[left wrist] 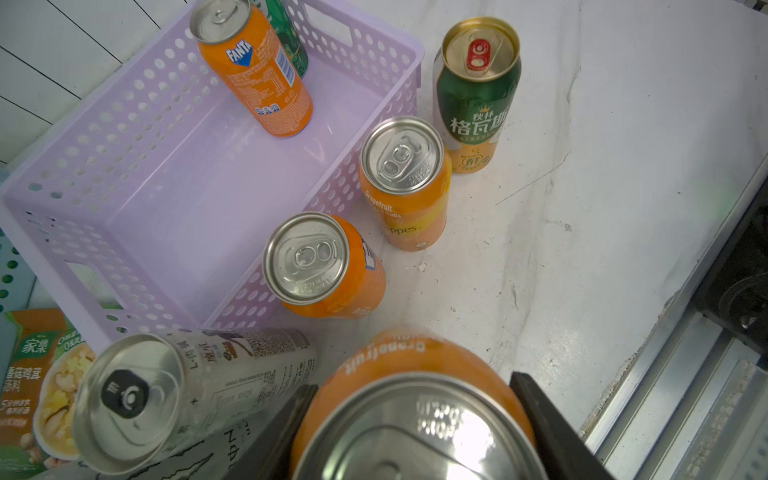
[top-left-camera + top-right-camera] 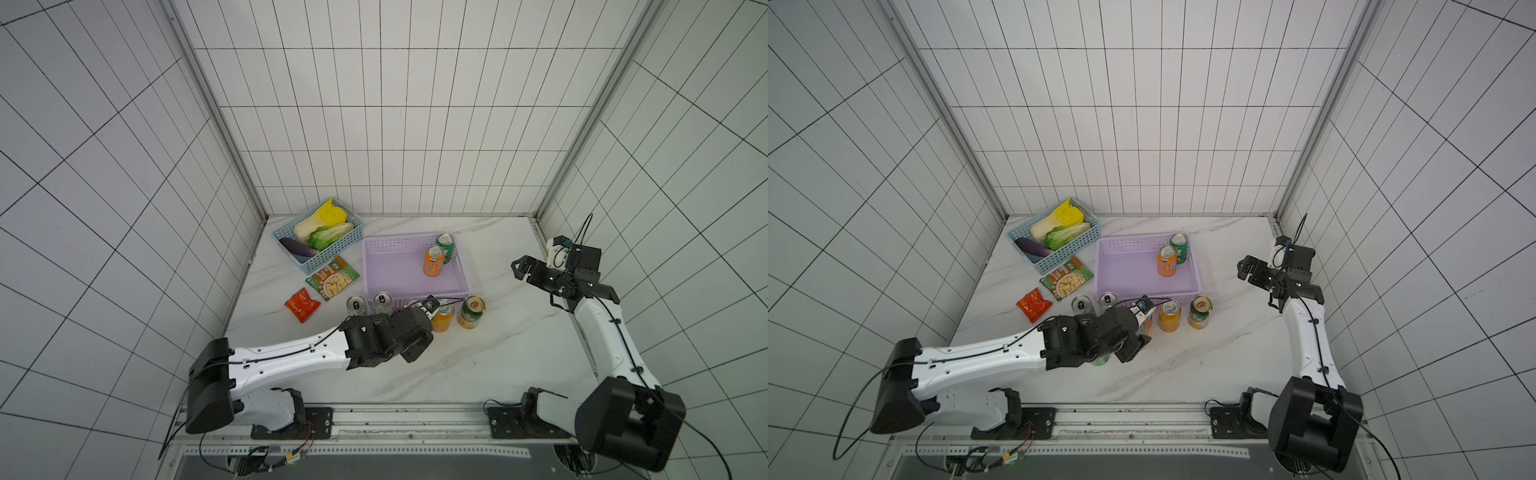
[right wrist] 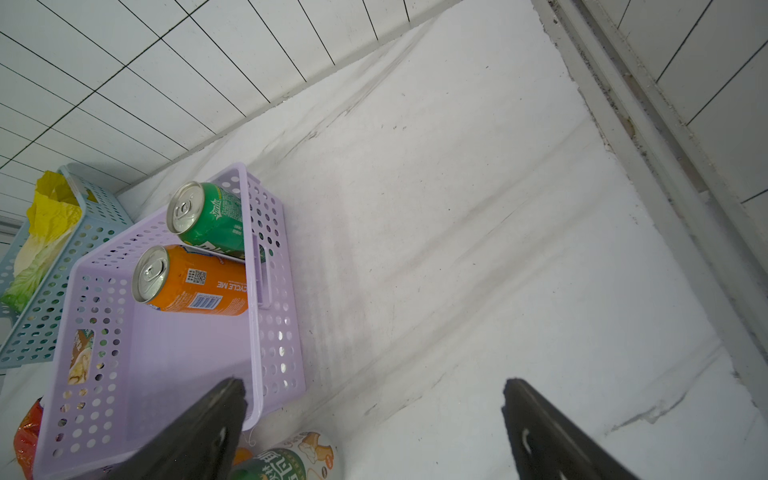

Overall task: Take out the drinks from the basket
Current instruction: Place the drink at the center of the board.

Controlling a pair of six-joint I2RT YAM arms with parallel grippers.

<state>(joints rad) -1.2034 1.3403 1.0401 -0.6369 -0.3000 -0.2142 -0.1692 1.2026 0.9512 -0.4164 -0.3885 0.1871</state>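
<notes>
- White tiled walls box in my marbled surface (image 2: 478, 374), with the lilac basket (image 2: 395, 274) set toward the back.
- Two drinks stand inside the basket at its far right corner: the Fanta can (image 2: 433, 261), and a green can (image 2: 445, 246) just behind it.
- My left claw (image 1: 411, 399) is clamped on an orange can (image 1: 395, 361) outside the basket's near wall.
- Lined along that wall I see a silver-white can (image 2: 356, 305), a second silver-white can (image 2: 382, 303), a grapefruit can (image 1: 403, 183) and a green-and-gold can (image 2: 471, 311).
- My right claw (image 3: 374, 382) hangs spread wide off the basket's right side.
</notes>
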